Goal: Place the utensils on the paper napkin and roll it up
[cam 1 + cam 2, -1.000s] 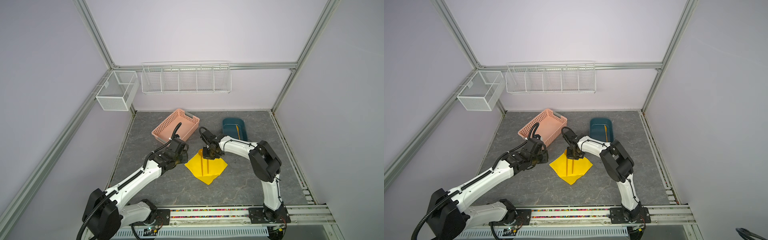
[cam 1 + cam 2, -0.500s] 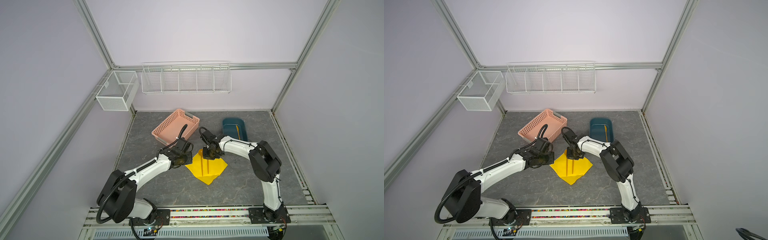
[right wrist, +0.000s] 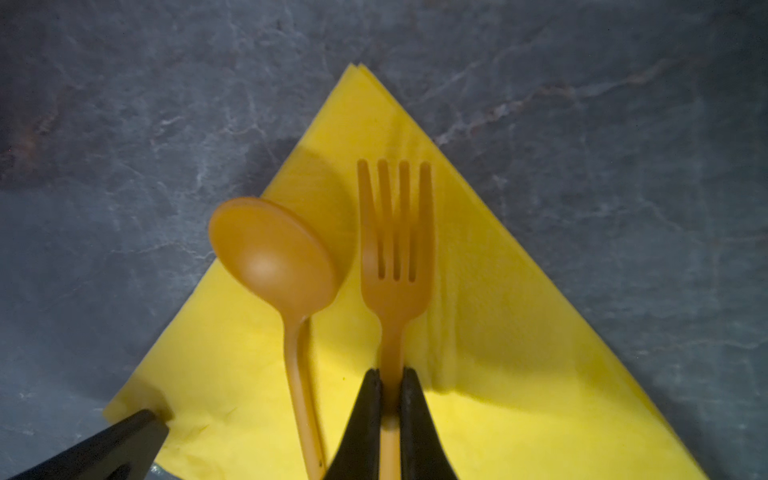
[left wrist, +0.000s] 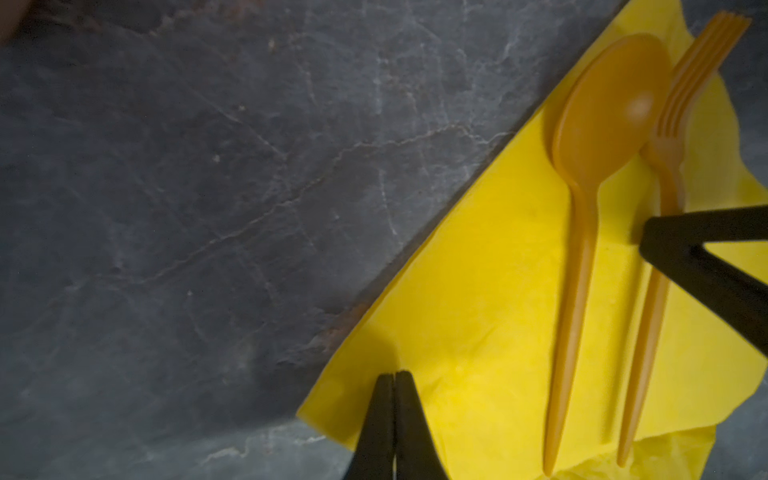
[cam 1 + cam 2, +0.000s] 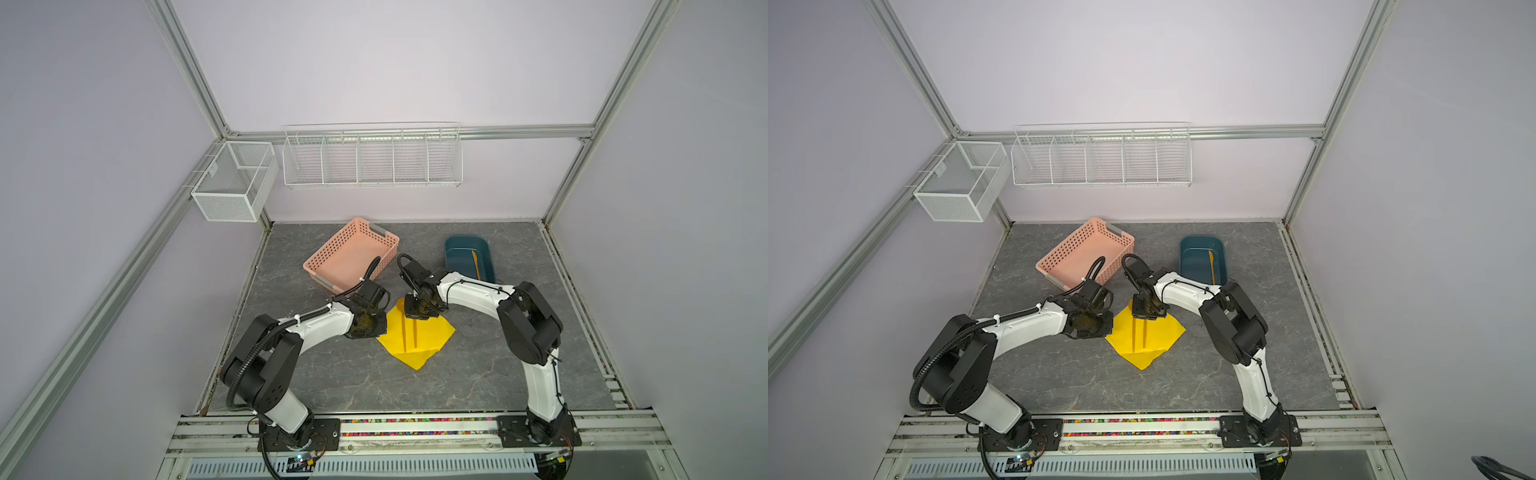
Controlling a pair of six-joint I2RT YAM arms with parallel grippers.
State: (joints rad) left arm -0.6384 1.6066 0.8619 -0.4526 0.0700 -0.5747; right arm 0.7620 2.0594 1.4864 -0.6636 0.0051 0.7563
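Yellow paper napkin [image 5: 434, 336]: flat on grey stone-look table [image 5: 332, 374], mid-scene, turned corner-on like a diamond; near corner creased & folded over. Same spot as 1 s ago.
spoon [image 5: 403, 334]: on napkin, bowl at far end, handle running toward near side; just left of the fork. Unmoved vs earlier.
fork [image 5: 415, 334]: on napkin, tines toward far corner, handle running toward near side. Also unmoved.
knife [image 5: 475, 264]: not on napkin; lies in teal tray [image 5: 451, 245], far right, well apart from napkin.
right gripper [image 3: 390, 374]: over napkin's far part, fingers pinching the fork handle a bit down from the tines. Pose same as 1 s and 0.5 s ago.
left gripper [image 4: 393, 374]: fingers pressed together, nothing between them; tips over napkin's left edge, near its left corner. Touching the paper or hovering: can't tell.
left arm, change: the big diff. 1 s ago the wrist sat left of napkin, closer to pink basket [image 5: 332, 243], w/ arm stretched long & low. 0.5 s ago elbow had come up & wrist had slid toward napkin. Now wrist is at napkin's left edge.
grippers, relation: near each other but apart, spoon between them.
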